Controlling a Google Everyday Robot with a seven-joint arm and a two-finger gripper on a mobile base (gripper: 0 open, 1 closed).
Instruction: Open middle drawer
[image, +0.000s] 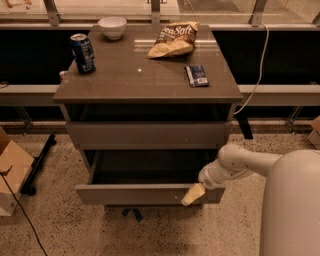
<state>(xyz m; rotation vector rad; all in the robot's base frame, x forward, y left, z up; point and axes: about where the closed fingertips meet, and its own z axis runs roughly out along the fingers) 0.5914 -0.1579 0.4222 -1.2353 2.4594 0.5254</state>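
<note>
The middle drawer (135, 194) stands pulled out beneath the top drawer (150, 134). The gripper (192, 196) touches the right end of its front. Its grip cannot be told.

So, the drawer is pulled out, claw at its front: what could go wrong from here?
The claw sits on the middle drawer, near the right end of its front, so more pulling might skew it. A jolt could tip the can standing near the left edge of the cabinet top.
</note>
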